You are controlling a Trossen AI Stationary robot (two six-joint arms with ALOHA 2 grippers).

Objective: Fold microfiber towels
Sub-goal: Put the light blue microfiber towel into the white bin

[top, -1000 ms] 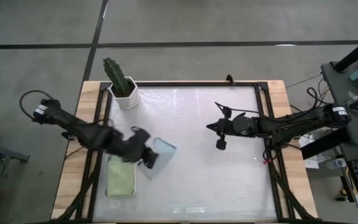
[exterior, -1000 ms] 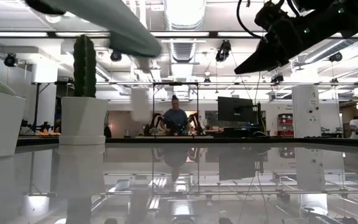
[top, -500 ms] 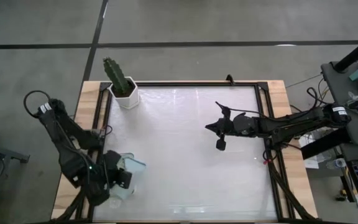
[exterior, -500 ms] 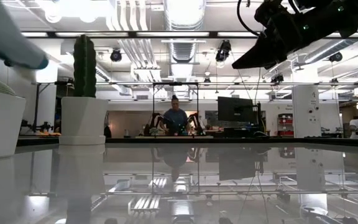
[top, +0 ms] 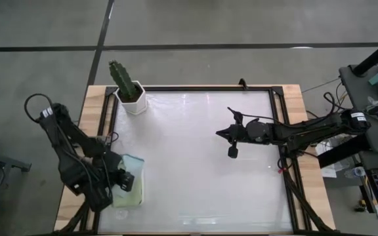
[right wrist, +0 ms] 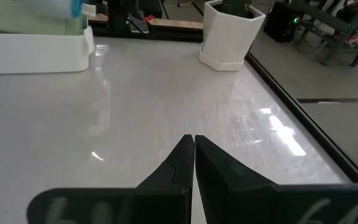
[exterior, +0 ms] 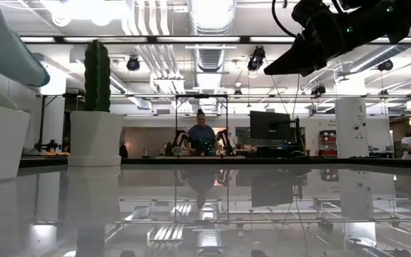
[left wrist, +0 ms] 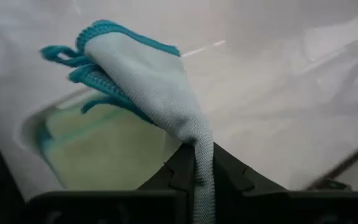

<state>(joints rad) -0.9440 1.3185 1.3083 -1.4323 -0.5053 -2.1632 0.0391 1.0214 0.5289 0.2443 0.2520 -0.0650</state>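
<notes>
A folded pale blue towel (top: 134,169) with teal edging (left wrist: 148,68) hangs over the white tray (top: 127,206) at the table's near left, with my left gripper (top: 121,181) shut on it. A sage green towel (top: 128,196) lies flat in the tray below it (left wrist: 104,152). Whether the blue towel touches the green one cannot be told. My right gripper (top: 231,144) hovers shut above the table's right half, touching nothing (right wrist: 193,144). The right wrist view shows the tray (right wrist: 36,55) far off, with both towels on or above it. My left gripper pinches the pale blue towel between its two fingers (left wrist: 179,169), at a narrow bunched end (left wrist: 197,140) of several layers. The fingers slant down from the table's left side. The rest of the towel reaches out past the fingertips above the tray, its teal-edged corners (left wrist: 82,56) loose.
A cactus in a white pot (top: 134,99) stands at the far left corner. A black frame (top: 195,88) runs round the white tabletop. The table's middle (top: 195,164) lies bare between the two arms. People and desks show in the room beyond.
My left gripper has carried the pale blue towel from over the table toward the left and near edges, turning as it went. It now holds the towel above the tray and the green towel. The right arm has kept still.
</notes>
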